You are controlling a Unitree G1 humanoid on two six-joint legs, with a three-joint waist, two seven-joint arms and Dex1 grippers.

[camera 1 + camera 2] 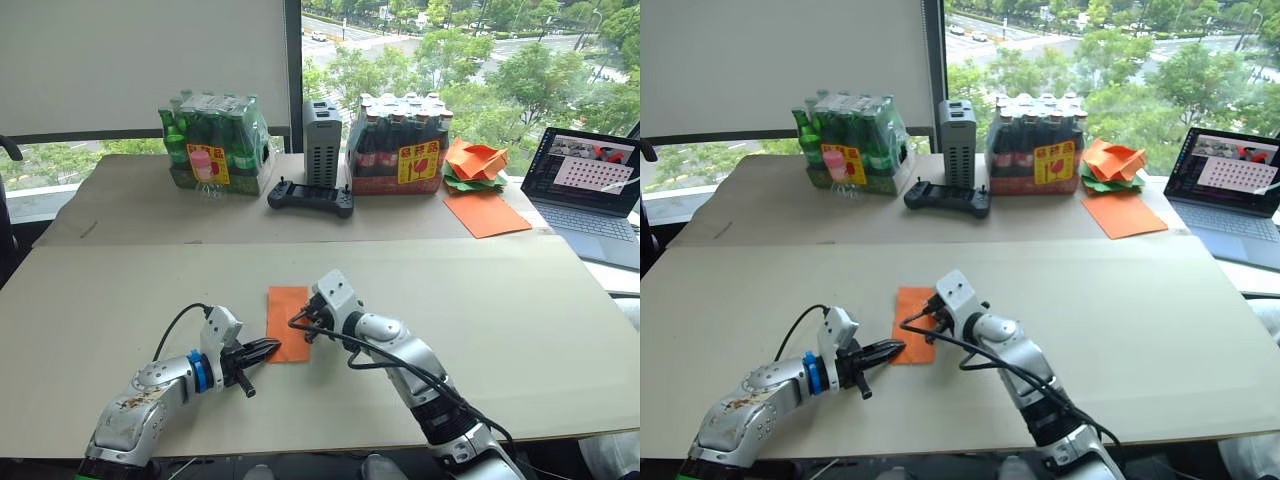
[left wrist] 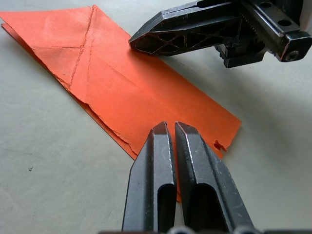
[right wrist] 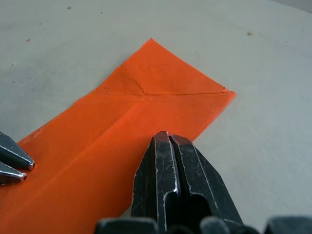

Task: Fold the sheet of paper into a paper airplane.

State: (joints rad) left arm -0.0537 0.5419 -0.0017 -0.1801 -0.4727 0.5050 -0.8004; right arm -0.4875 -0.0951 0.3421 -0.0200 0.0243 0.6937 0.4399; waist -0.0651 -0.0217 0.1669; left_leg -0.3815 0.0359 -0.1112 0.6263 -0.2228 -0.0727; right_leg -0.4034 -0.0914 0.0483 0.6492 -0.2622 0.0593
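Left eye view: the sheet of paper (image 1: 288,322) is lying flat on the pale matte desk (image 1: 520,320), a thin orange strip folded lengthwise, its long axis running away from the robot. Diagonal creases are showing at the far end, and one long edge is looking ragged. The left gripper (image 2: 173,134), black fingers clenched together and holding nothing, is pressing its tips on the near end. The right gripper (image 3: 168,141), also clenched and empty, is resting on the sheet's right edge.

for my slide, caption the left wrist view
Shut left gripper and right gripper press on the creased sheet of paper.
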